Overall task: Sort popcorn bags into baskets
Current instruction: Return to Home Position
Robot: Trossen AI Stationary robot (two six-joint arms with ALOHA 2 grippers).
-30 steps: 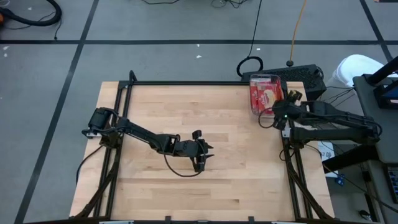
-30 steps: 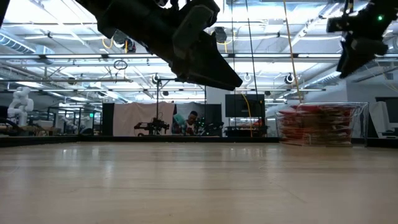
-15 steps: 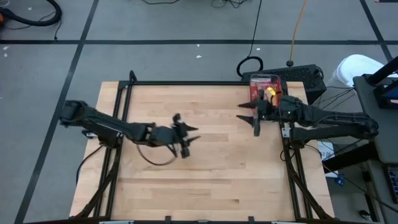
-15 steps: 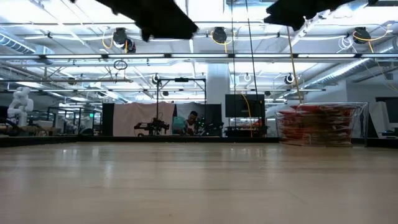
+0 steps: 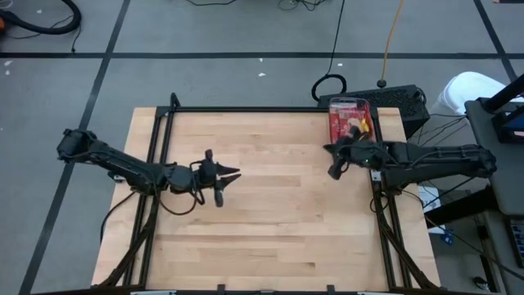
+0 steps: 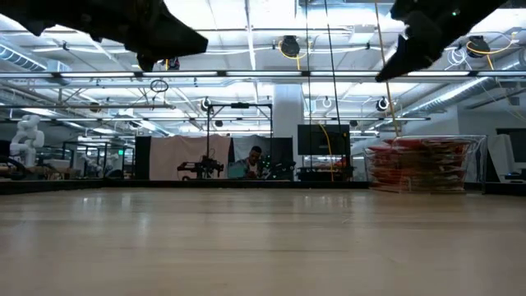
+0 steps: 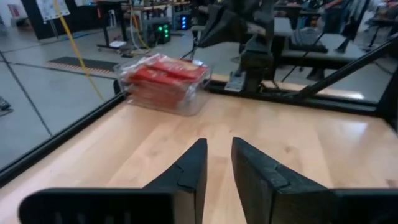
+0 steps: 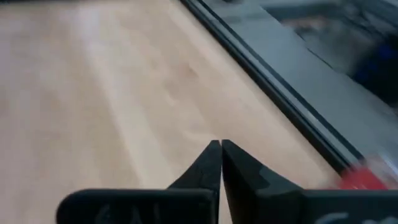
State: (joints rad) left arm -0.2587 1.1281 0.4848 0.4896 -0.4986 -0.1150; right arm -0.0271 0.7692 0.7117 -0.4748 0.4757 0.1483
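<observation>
— Popcorn bags (image 5: 348,124), where?

— Heaped red in the clear plastic tub (image 5: 350,101), upper right of the high view, at the far corner of the worktop (image 5: 270,238). Filled about to the rim, going by the low view. Can spot no packet loose on the wood.

— And the claws?

— Left claw (image 7: 219,144): left of centre in the high view, well apart from the tub, raised off the wood. Parted by a narrow slit only, holding nothing. Right claw (image 8: 219,143): right of centre, just below the tub in the frame, also up in the air. Tips pressed together, empty too.

— Sorting finished, then?

— Looks so. Only parking both arms left, at a guess.

— Anything to go wrong from here?

— Mostly on the right side. Could clip the tub's wall while folding back, being so close to it. Could then shove it over the worktop's edge, standing right in the corner as it does. Or could tip it and spill the top packets, stacked as high as the rim. Safer to lift clear first, then swing away from the tub, slowly.

— And on the left?

— Less to fear. Plenty of bare wood all around. Would matter only if dropped low enough to scrape the worktop, or swung far across toward the other arm.
</observation>
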